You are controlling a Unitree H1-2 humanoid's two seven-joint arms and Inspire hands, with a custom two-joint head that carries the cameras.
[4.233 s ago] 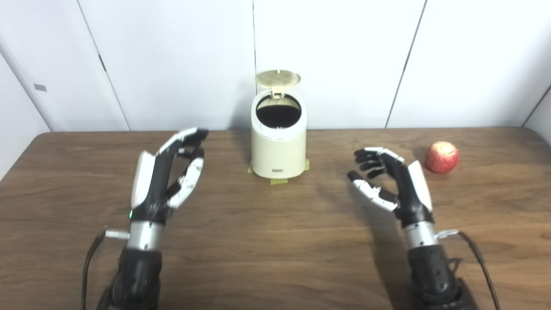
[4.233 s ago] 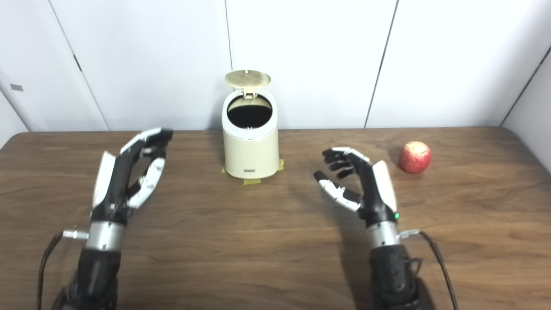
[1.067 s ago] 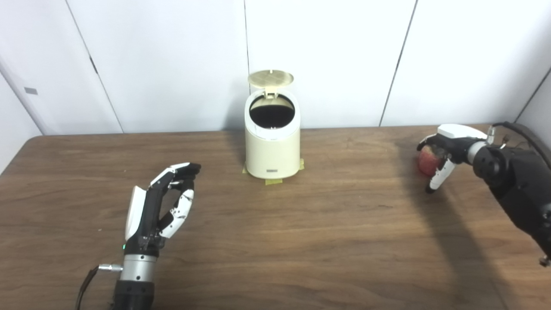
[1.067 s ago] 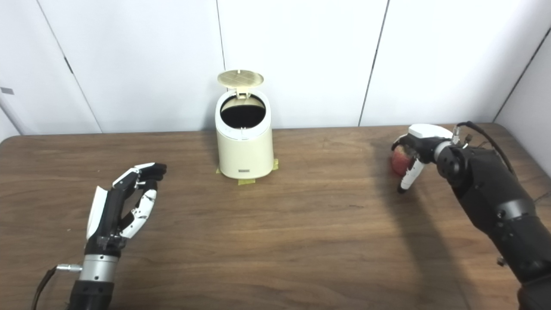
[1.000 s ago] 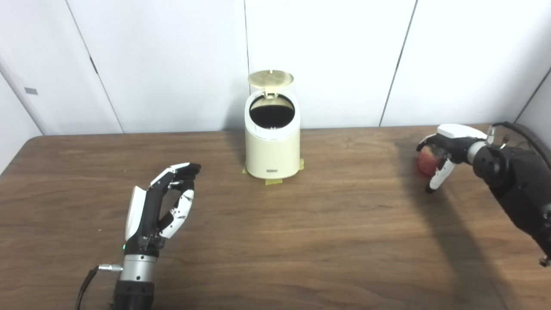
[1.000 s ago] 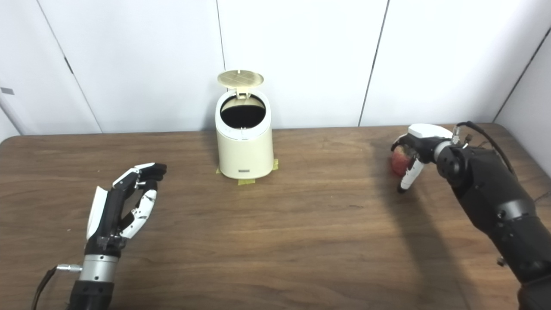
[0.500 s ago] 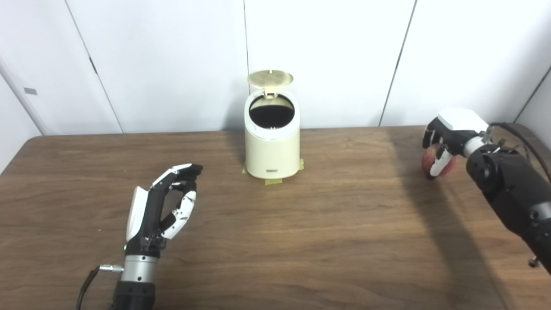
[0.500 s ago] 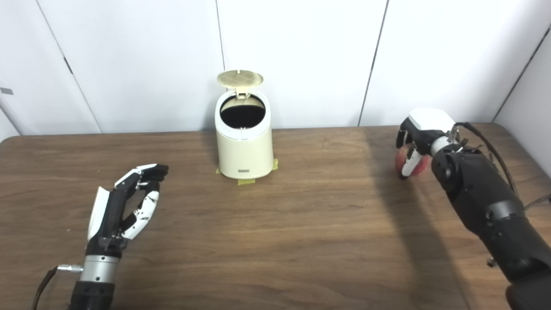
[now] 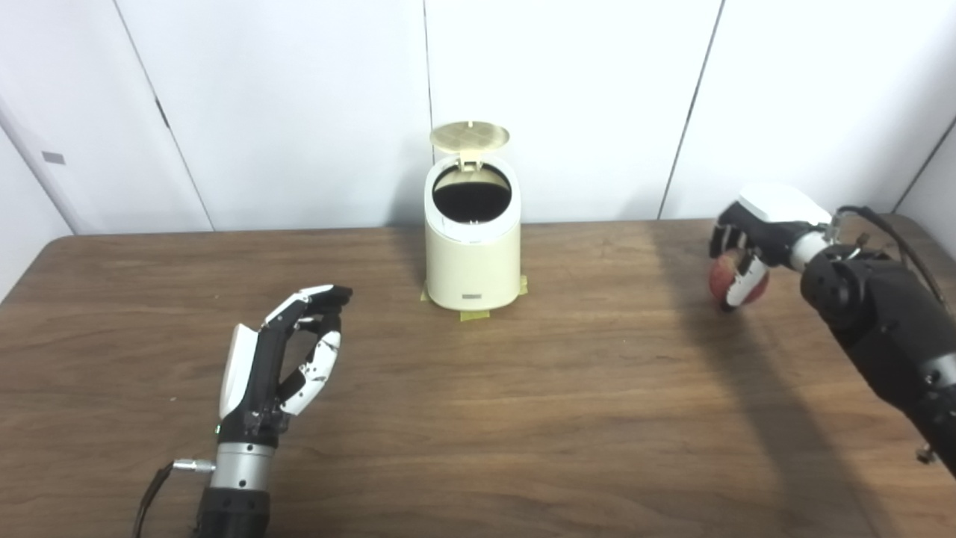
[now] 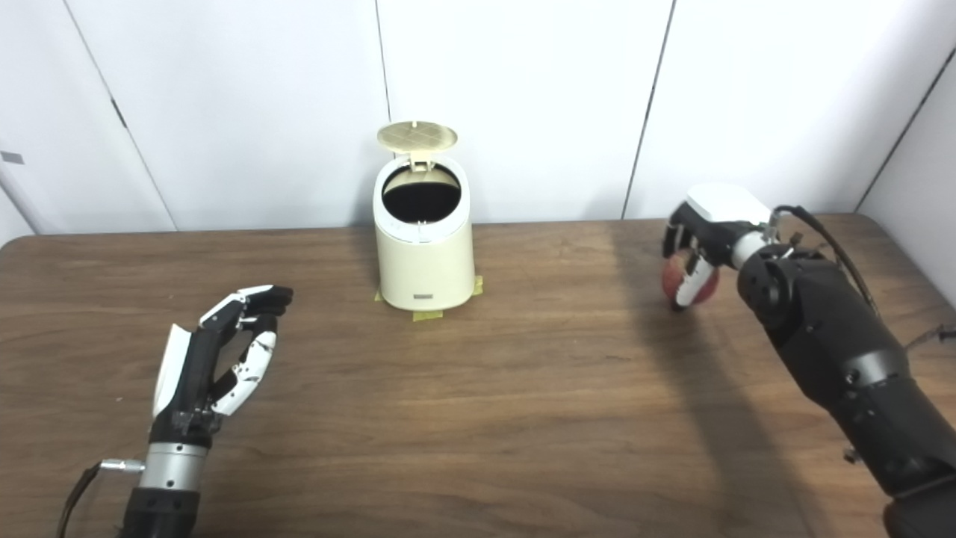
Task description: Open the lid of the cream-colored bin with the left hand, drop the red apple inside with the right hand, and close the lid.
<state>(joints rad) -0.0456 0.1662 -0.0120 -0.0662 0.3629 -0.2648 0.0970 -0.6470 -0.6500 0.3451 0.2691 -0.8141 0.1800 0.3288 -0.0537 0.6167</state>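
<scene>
The cream-colored bin (image 9: 472, 254) stands at the back middle of the table, its round lid (image 9: 469, 136) tipped up and the dark opening showing. My right hand (image 9: 754, 232) is shut on the red apple (image 9: 736, 278), holding it from above at the far right. My left hand (image 9: 280, 359) rests upright at the front left, open and empty, well short of the bin.
The wooden table (image 9: 523, 418) runs wide between the hands. Yellow tape (image 9: 475, 314) marks the bin's foot. White wall panels stand right behind the bin. A cable (image 9: 889, 239) trails from my right wrist.
My right hand has closed on the apple and moved it slightly left toward the bin. The left hand has come down a little, and the bin's lid has stayed as it was.
</scene>
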